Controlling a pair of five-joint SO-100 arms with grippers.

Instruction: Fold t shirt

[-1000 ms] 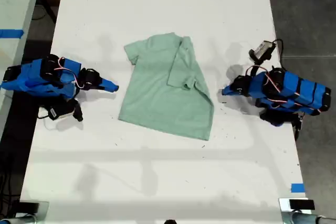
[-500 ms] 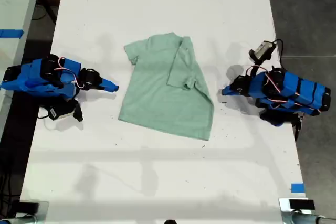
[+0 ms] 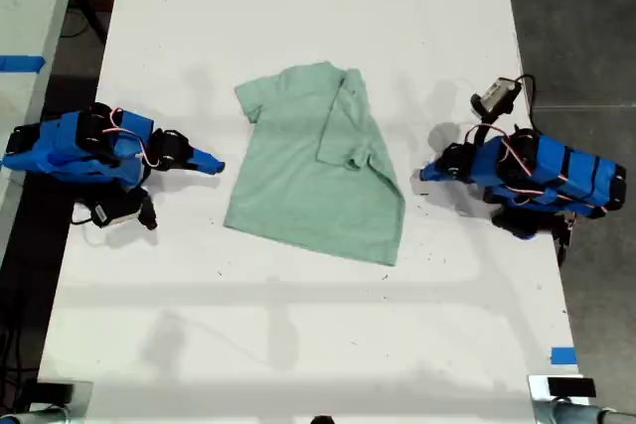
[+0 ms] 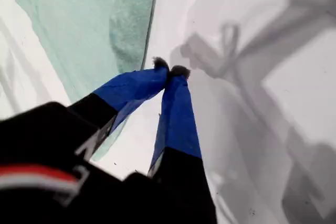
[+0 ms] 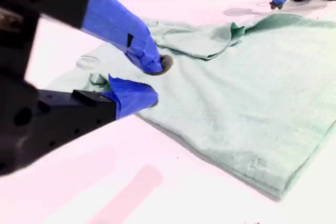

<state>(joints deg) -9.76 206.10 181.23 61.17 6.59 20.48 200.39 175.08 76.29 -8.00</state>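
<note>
The pale mint-green t shirt (image 3: 308, 171) lies flat in the middle of the white table (image 3: 298, 345), with one sleeve folded inward over its body on the exterior view's right side. My first gripper (image 3: 425, 174) is shut with nothing in it, resting just off the shirt's edge (image 4: 79, 24) on the exterior view's right; its tips (image 4: 170, 70) touch each other. On the exterior view's left, my second gripper (image 3: 214, 164) is slightly open (image 5: 152, 81) and empty, close to the shirt's near edge (image 5: 236, 87). The first gripper (image 5: 278, 4) shows across the shirt in the second wrist view.
Blue tape (image 3: 562, 355) marks the table near its lower corner on the exterior view's right. A second table with blue tape (image 3: 20, 64) stands beyond the exterior view's left edge. Dark floor (image 3: 576, 27) borders the table on that view's right.
</note>
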